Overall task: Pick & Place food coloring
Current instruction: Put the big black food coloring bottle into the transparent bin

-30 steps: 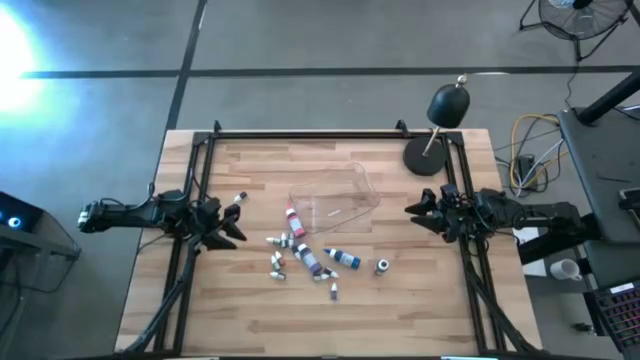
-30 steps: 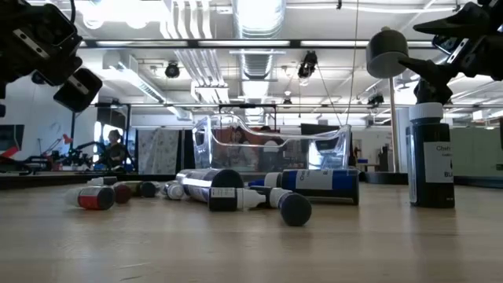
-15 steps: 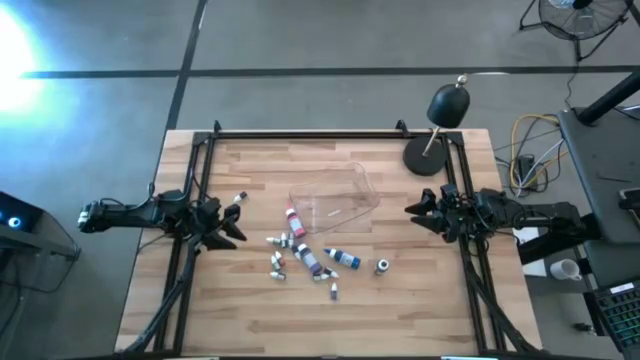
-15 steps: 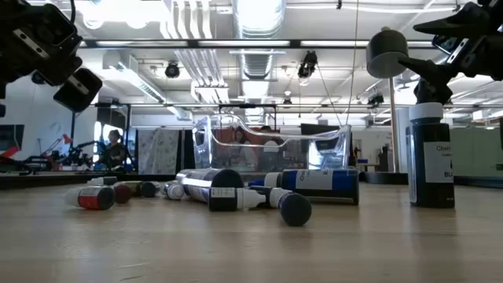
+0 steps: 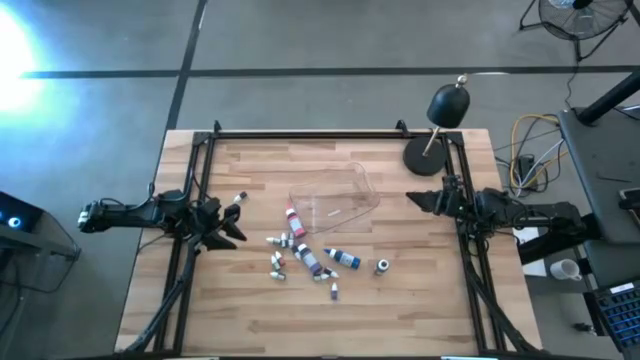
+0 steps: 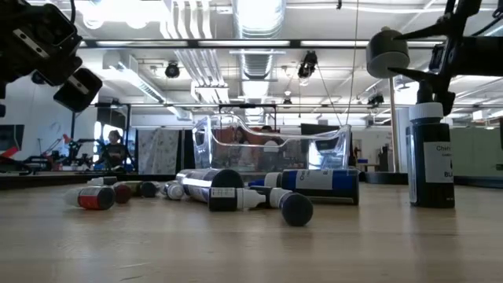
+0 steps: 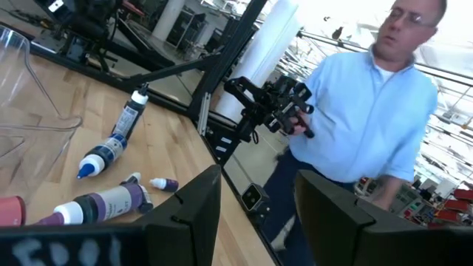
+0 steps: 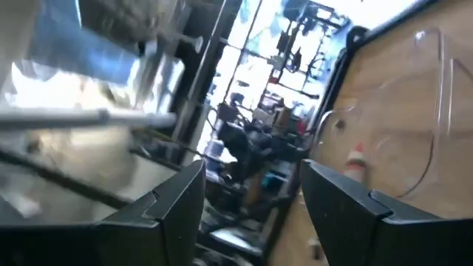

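the food coloring bottles (image 5: 305, 255) look light and slick (round, roll easily), so grab mid-body; both grippers' fingers are released, holding nothing.

The food coloring bottles (image 5: 305, 257) lie scattered on the table (image 5: 250, 310) just before the seemingly empty tray (image 5: 335, 203).

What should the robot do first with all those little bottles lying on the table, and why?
Probably swing the left gripper toward the nearest little bottle and lower over it. Both grippers hang at the table's sides with open jaws and hold nothing, the right gripper too. The other bottles lie scattered beside the clear tray, which looks empty.
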{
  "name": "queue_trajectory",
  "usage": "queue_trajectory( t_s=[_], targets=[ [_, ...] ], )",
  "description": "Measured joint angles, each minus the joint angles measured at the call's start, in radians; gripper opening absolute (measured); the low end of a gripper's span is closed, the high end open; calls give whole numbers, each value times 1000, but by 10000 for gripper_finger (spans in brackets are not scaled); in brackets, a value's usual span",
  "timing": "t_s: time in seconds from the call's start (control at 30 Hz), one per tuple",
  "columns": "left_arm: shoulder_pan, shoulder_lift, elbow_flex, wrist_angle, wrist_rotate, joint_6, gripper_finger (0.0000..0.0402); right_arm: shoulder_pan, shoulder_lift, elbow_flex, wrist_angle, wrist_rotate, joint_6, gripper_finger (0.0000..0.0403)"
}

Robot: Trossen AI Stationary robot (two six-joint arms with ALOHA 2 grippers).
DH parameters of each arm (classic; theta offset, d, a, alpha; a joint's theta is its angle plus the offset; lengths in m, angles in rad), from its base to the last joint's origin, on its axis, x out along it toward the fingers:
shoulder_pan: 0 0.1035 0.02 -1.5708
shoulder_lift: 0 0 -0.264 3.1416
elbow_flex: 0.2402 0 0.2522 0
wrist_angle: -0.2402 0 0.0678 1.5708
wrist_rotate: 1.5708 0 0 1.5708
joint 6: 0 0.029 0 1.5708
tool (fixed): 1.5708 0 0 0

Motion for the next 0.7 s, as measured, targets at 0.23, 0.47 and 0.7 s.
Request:
queue_trajectory(
  t_s=[0.23,0.47,0.7],
  targets=[
    [0,0,0,0,0,0,147,0,28,0,14,75,45,215],
    [0,0,0,0,0,0,147,22,203,118,-166,-146,-47,211],
    [0,0,0,0,0,0,147,148,537,559,-965,-140,-96,191]
  ],
)
